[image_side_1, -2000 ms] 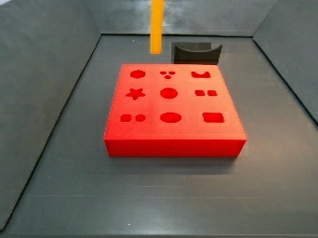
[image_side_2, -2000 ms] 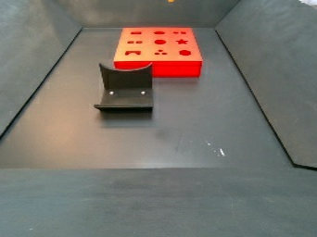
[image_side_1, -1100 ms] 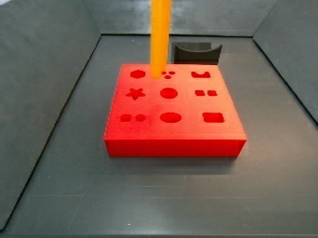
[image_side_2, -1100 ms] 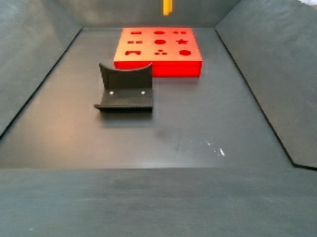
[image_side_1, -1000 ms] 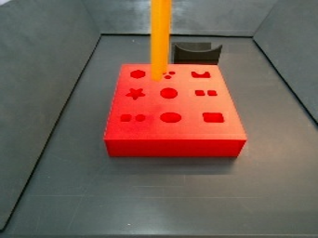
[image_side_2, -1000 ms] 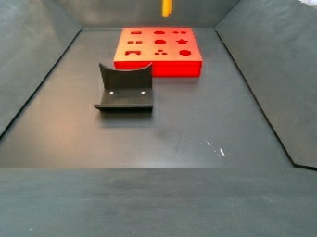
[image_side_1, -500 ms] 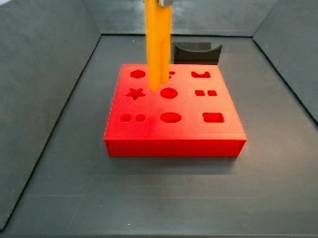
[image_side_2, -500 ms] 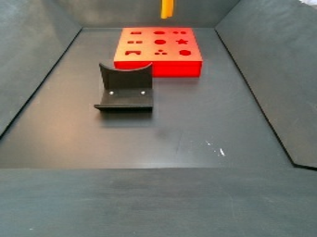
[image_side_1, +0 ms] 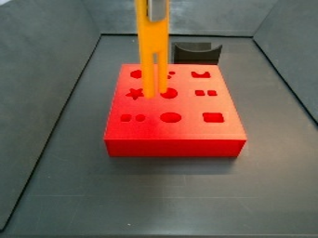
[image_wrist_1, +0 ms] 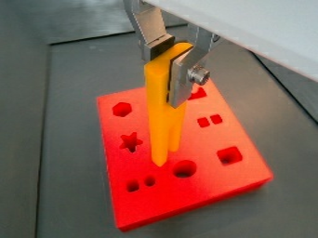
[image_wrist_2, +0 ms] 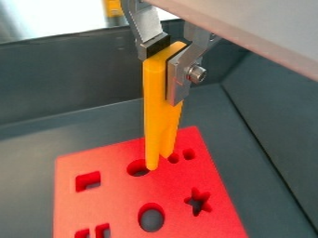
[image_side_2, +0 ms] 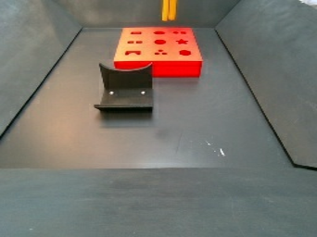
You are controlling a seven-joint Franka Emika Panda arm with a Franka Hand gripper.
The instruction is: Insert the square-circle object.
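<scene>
The square-circle object (image_wrist_1: pixel 163 116) is a long orange-yellow bar that hangs upright. My gripper (image_wrist_1: pixel 168 58) is shut on its upper end; both wrist views show this (image_wrist_2: pixel 165 56). The bar (image_side_1: pixel 152 51) hangs over the top of the red block (image_side_1: pixel 174 139), its lower end near the round hole (image_side_1: pixel 169 93) in the middle. I cannot tell whether the end touches the block. In a side view only the bar's lower part (image_side_2: pixel 169 9) shows at the top edge, above the red block (image_side_2: pixel 161 67). The gripper itself is cut off in both side views.
The red block (image_wrist_1: pixel 239 179) has several shaped holes in its top, also seen in a wrist view (image_wrist_2: pixel 118 189). The dark fixture (image_side_2: pixel 124 90) stands on the grey floor apart from the block, behind it in a side view (image_side_1: pixel 196 52). Sloped grey walls (image_side_2: pixel 37 83) ring the floor.
The bar has come down and moved from the block's far edge toward its middle holes. The block and fixture have not moved.
</scene>
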